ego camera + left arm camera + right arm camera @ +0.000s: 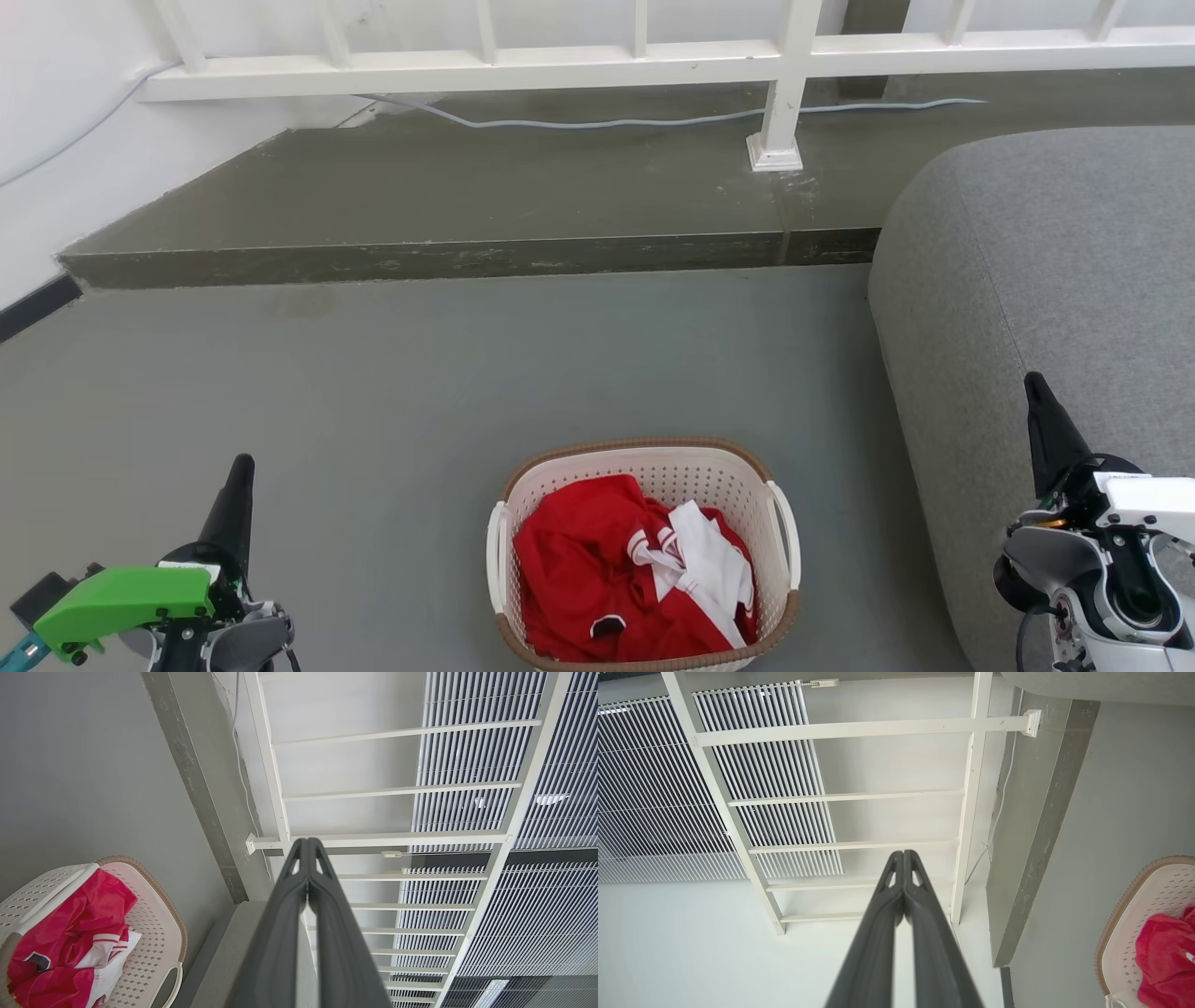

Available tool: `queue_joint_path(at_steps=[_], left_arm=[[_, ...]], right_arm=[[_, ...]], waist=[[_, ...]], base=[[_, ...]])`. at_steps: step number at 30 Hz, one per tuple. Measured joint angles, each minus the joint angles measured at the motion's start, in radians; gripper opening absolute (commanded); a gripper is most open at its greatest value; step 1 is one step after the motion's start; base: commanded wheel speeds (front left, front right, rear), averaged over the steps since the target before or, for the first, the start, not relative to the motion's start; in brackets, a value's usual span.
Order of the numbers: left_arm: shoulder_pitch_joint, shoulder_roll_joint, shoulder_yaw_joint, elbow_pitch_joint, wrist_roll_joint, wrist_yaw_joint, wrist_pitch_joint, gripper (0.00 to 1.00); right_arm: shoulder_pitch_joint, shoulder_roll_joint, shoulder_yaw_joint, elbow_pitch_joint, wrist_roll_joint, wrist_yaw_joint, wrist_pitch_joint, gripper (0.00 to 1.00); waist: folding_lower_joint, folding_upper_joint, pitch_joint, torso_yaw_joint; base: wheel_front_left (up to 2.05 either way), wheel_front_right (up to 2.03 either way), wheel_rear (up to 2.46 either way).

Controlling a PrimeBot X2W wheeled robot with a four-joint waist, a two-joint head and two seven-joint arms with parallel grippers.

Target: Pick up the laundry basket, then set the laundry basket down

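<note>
Laundry basket [686,478]: standing upright on the grey floor [373,392], low and central in the head view, between the two grippers and well apart from both. Contents: a red garment [579,551] with a white piece that may belong to the same item. The basket sits just beside the grey sofa [1046,261].

Left gripper [243,464]: fingers pressed together, nothing between them, clear of the basket.

Right gripper [1032,381]: fingers likewise pressed together and empty, seen against the sofa.
</note>
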Motion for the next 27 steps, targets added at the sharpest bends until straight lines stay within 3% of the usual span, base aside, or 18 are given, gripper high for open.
queue_joint_path(at_steps=[27], left_arm=[[0.0,-0.001,0.003,0.001,0.0,0.0,0.0,0.0]], right_arm=[[0.0,0.0,0.0,-0.003,0.0,0.0,0.0,0.0]], waist=[[0.0,0.0,0.0,0.0]], base=[[0.0,0.0,0.0]])
